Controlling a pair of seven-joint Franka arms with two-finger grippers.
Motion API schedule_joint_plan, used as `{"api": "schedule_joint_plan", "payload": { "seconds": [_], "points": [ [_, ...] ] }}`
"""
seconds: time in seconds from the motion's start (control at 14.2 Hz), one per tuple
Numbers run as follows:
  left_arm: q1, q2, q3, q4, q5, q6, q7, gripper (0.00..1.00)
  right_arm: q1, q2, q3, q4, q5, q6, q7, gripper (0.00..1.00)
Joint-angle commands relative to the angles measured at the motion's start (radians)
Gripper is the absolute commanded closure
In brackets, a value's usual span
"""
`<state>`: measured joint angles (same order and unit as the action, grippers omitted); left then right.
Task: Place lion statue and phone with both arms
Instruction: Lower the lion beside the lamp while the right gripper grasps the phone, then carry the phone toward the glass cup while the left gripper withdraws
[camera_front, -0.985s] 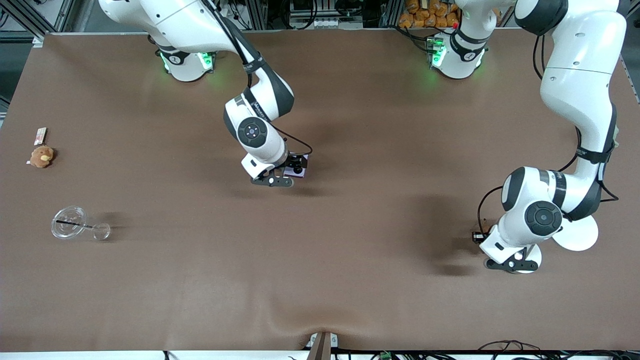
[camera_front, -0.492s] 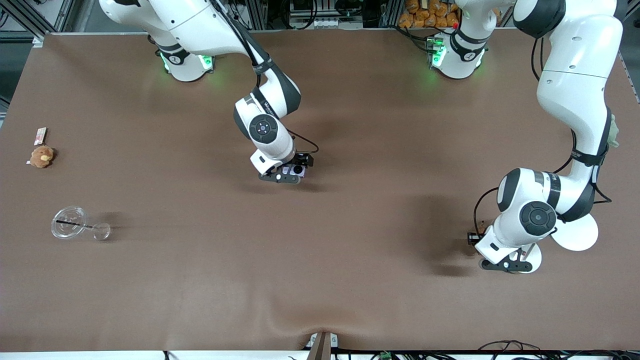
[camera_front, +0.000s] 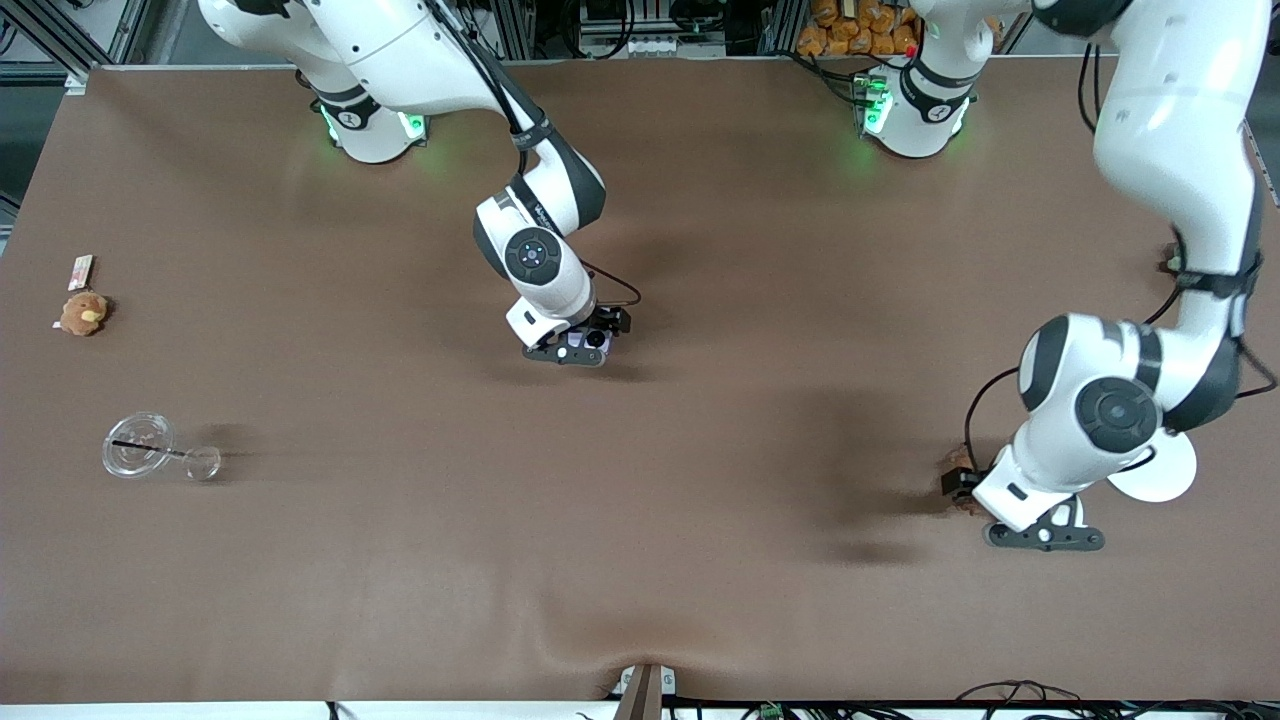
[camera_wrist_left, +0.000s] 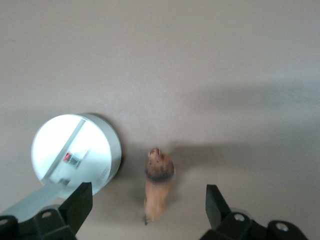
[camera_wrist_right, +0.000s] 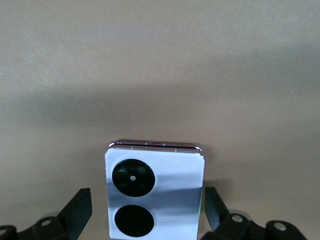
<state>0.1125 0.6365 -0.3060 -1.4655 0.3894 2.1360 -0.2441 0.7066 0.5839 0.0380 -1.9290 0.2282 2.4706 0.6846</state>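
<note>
Since a second ago the right arm has swung a little toward the left arm's end of the table, so the right gripper (camera_front: 590, 342) now sits squarely over the phone (camera_front: 577, 351), which showed more fully beside it before. The left arm has shifted the opposite way, toward its own end of the table, and the white disc (camera_front: 1160, 470) that its wrist partly covered now shows less. In the right wrist view the right gripper (camera_wrist_right: 145, 212) has its fingers (camera_wrist_right: 77, 210) spread wide on either side of the phone (camera_wrist_right: 154, 195), apart from it. The phone is a nearly square, pale lavender folded block lying flat on the brown table (camera_front: 700, 560) near its middle, with two round black camera circles on its upper face. In the left wrist view the left gripper (camera_wrist_left: 150, 210) is likewise spread, its fingers (camera_wrist_left: 80, 205) well clear of the lion statue (camera_wrist_left: 158, 187) between them. The lion is a small tan figure with a darker brown head, standing on the table just beside the white disc (camera_wrist_left: 75, 150); from the front only a brown sliver of it (camera_front: 962, 460) shows next to the wrist.
</note>
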Motion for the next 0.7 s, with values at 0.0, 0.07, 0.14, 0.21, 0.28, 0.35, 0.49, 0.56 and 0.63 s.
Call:
{"api": "schedule_joint_plan", "payload": {
  "seconds": [0.0, 0.07, 0.14, 0.21, 0.28, 0.35, 0.49, 0.56, 0.63],
  "points": [
    [0.013, -0.133, -0.044, -0.030, 0.006, -0.128, 0.006, 0.00, 0.022, 0.007, -0.012, -0.007, 0.010, 0.019, 0.016, 0.00],
    [0.016, -0.167, -0.048, -0.030, -0.015, -0.175, 0.014, 0.00, 0.022, 0.008, -0.013, -0.007, 0.005, 0.019, 0.016, 0.00],
    [0.016, -0.199, -0.048, -0.030, -0.050, -0.209, 0.016, 0.00, 0.022, 0.010, -0.013, -0.007, 0.003, 0.021, 0.016, 0.00],
    [0.012, -0.225, -0.042, -0.032, -0.073, -0.231, 0.014, 0.00, 0.022, 0.017, -0.015, -0.007, 0.000, 0.021, 0.016, 0.00],
    [0.003, -0.265, -0.033, -0.032, -0.092, -0.270, 0.014, 0.00, 0.022, 0.017, -0.015, -0.007, -0.001, 0.019, 0.015, 0.12],
    [-0.002, -0.299, -0.024, -0.032, -0.124, -0.310, 0.016, 0.00, 0.022, 0.019, -0.015, -0.007, -0.003, 0.018, 0.015, 0.28],
    [-0.033, -0.394, 0.051, -0.044, -0.238, -0.381, 0.023, 0.00, 0.024, 0.017, -0.015, -0.007, -0.003, 0.016, 0.012, 0.66],
    [-0.051, -0.435, 0.086, -0.056, -0.282, -0.422, 0.037, 0.00, 0.022, 0.016, -0.017, -0.005, -0.004, 0.010, 0.007, 0.87],
    [-0.066, -0.481, 0.123, -0.076, -0.302, -0.451, 0.057, 0.00, 0.020, 0.008, -0.017, -0.004, -0.004, 0.004, 0.009, 1.00]
  ]
}}
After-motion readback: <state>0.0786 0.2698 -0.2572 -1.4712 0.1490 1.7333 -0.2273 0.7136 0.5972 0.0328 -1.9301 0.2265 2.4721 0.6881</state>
